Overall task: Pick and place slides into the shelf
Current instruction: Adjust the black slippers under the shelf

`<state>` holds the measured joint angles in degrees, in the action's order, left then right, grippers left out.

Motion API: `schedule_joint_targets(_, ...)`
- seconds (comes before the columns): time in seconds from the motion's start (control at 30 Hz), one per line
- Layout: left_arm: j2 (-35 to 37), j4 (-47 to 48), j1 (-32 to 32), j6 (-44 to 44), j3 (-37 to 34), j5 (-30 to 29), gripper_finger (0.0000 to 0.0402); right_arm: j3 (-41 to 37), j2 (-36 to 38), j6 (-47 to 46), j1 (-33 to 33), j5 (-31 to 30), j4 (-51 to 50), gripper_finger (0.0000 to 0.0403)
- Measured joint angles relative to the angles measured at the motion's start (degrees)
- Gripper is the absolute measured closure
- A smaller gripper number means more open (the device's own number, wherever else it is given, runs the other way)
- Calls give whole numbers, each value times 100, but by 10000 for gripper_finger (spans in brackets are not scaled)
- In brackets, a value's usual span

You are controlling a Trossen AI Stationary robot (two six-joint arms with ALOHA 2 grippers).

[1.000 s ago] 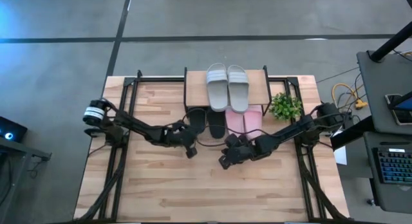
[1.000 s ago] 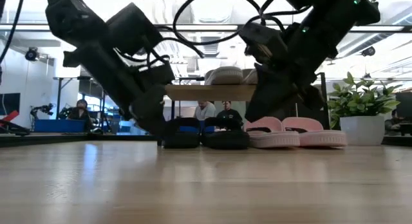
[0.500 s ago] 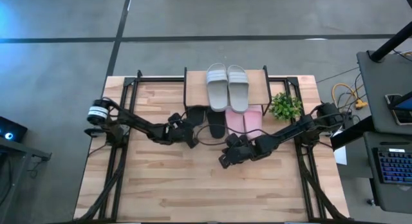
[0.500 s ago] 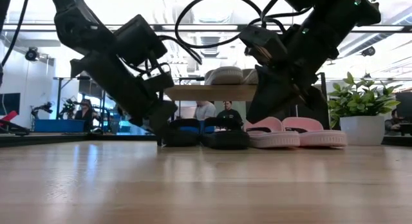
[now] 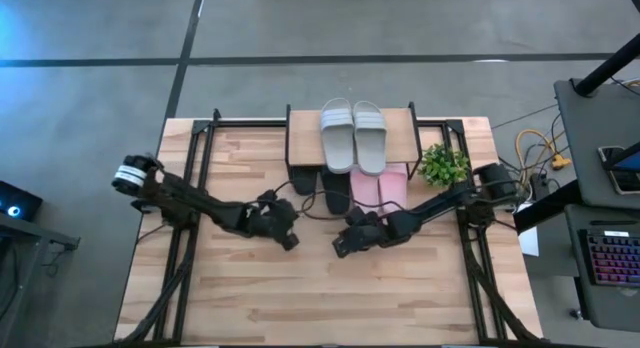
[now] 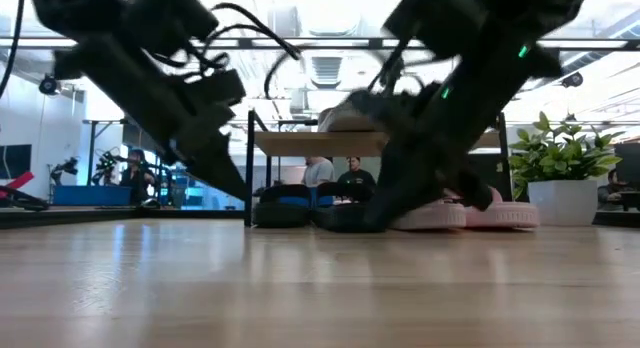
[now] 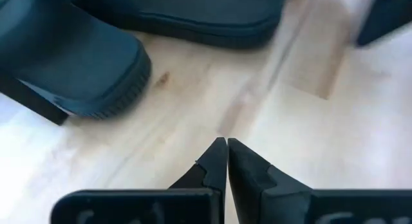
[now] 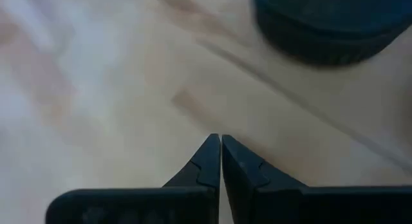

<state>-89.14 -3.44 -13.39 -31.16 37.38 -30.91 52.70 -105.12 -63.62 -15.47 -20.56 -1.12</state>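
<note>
The shelf (image 5: 400, 128) stands at the table's far middle. Two grey-green slides (image 5: 353, 136) lie on its wooden top. Under it, two black slides (image 5: 337, 191) and two pale pink slides (image 5: 379, 186) rest sole-down on the table, their near ends sticking out. My left gripper (image 5: 290, 242) is shut and empty, low over the table, just near-left of the black slides (image 7: 77, 63). My right gripper (image 5: 338, 250) is shut and empty, low over the table in front of the black slides (image 8: 328, 24).
A small green potted plant (image 5: 443, 165) stands right of the shelf. Black frame rails (image 5: 190, 188) run along the table's left and right sides. Bare wood (image 5: 320, 298) lies between the grippers and the near edge. People show in the room behind (image 6: 335, 172).
My left gripper first went toward the black slides, then drew back toward the table's near edge and a little left. My right gripper has shifted slightly toward the table's left and come lower. Both stay shut.
</note>
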Motion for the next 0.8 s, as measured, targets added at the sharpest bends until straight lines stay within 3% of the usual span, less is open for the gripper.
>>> schedule_joint_targets(0.23, 389, 517, -502, -601, -124, -424, 402, 197, -405, 437, 331, -352, 25, 394)
schedule_joint_targets(0.47, 384, 818, -819, -921, -124, -456, 402, 432, -411, 1181, 787, -1002, -35, 394)
schedule_joint_targets(0.8, 382, 901, -894, -1201, -124, -620, 402, 994, -850, 2242, 1486, -672, 66, 394)
